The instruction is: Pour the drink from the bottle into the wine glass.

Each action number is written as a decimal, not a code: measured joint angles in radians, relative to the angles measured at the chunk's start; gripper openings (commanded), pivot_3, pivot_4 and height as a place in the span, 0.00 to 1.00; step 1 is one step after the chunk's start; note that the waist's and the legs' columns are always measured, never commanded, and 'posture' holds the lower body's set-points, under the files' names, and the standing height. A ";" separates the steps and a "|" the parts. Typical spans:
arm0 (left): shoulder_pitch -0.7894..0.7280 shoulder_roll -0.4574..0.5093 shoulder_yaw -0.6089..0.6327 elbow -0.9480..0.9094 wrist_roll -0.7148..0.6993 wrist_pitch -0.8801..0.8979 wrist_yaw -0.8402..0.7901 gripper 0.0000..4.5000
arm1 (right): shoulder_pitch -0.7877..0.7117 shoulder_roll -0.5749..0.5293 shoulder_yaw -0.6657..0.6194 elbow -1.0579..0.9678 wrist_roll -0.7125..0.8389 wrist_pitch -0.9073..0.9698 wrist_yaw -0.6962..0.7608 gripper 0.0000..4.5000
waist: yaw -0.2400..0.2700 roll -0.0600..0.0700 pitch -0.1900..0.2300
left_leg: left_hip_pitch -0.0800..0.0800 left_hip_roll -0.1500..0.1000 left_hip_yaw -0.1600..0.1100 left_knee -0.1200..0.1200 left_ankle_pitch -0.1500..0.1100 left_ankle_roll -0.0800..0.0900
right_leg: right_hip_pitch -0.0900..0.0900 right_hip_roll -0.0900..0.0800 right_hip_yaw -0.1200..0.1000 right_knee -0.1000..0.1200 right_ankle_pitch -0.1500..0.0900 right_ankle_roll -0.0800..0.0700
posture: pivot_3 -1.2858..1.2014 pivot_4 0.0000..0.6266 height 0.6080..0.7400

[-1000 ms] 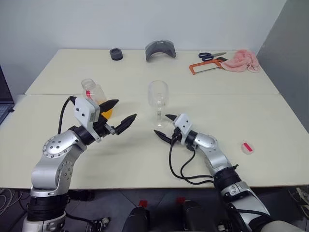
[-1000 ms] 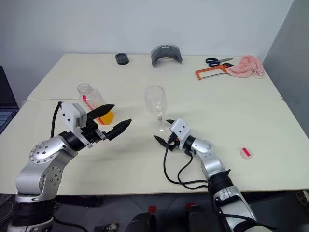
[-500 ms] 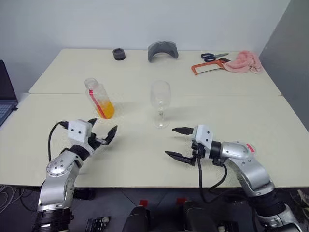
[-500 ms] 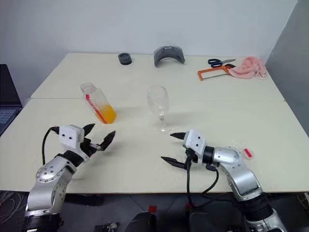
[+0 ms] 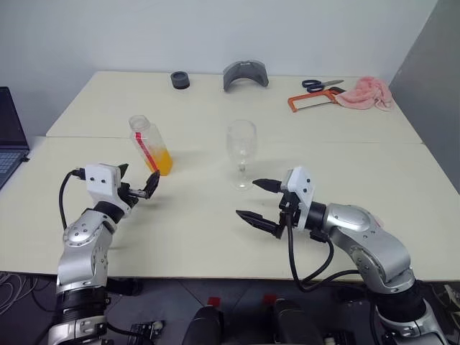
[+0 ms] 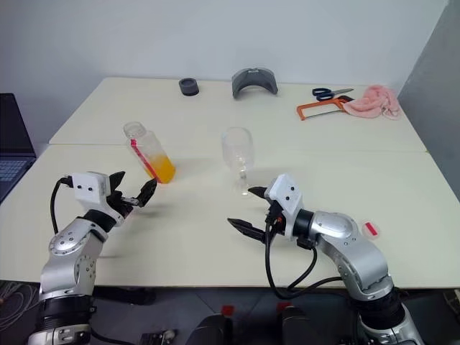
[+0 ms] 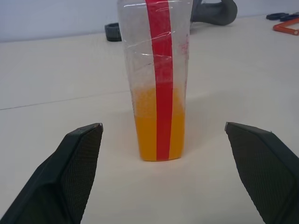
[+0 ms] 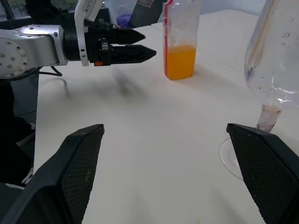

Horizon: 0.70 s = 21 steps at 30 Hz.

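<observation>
So the small clear plastic bottle [image 5: 149, 145] with the red label strip stands upright on the pale cream table [image 5: 215, 230], over on the robot's left side, no cap on it that I can see. The translucent orange-yellow drink [image 7: 158, 125] fills roughly the bottom third. Off to its right, well apart, is the clear stemmed wine glass [image 5: 241, 152], upright too, with nothing poured in it as far as I can tell.

The left gripper [image 5: 139, 185] sits low over the table just in front of the bottle, pointed at it, black fingers spread wide and not touching it. From the left wrist view the bottle lines up right between the two fingers, a bit beyond the tips. The right gripper [image 5: 257, 200] hovers near the glass's foot, jaws also wide apart, holding nothing.

Back edge of the table has a small black round thing [image 5: 180, 79], a grey curved piece [image 5: 245, 74], blue-handled scissors [image 5: 319, 84], an orange-framed hacksaw [image 5: 309, 100] and a crumpled pink cloth [image 5: 365, 93]. Dark laptop [image 5: 11, 140] at the far left.
</observation>
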 measured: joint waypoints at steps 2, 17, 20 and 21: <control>-0.026 0.015 0.000 0.031 0.001 0.000 -0.015 1.00 | -0.004 -0.001 0.000 -0.010 0.001 0.012 -0.008 1.00 | 0.000 0.000 0.000 | 0.000 -0.001 0.000 0.000 0.000 0.000 | 0.000 0.000 0.000 0.000 0.000 0.000 | 0.52 0.24 1.00; -0.251 0.047 -0.038 0.287 0.030 -0.061 -0.109 1.00 | -0.042 0.001 0.006 -0.026 0.003 0.028 -0.041 1.00 | 0.001 -0.001 0.000 | -0.001 -0.001 0.000 0.000 0.000 0.000 | 0.000 0.000 -0.001 0.000 0.000 0.000 | 0.52 0.24 1.00; -0.295 0.047 -0.044 0.335 0.036 -0.083 -0.122 1.00 | -0.046 0.003 0.006 -0.026 0.003 0.020 -0.041 1.00 | 0.000 -0.001 0.000 | -0.001 -0.002 0.000 0.000 0.000 0.000 | 0.000 0.000 -0.001 0.000 0.000 0.000 | 0.52 0.24 1.00; -0.306 0.047 -0.046 0.351 0.040 -0.090 -0.125 1.00 | -0.047 0.004 0.006 -0.026 0.003 0.015 -0.041 1.00 | 0.000 -0.001 0.000 | -0.001 -0.002 0.000 0.000 0.000 0.000 | 0.000 0.000 0.000 0.000 0.000 0.000 | 0.52 0.24 1.00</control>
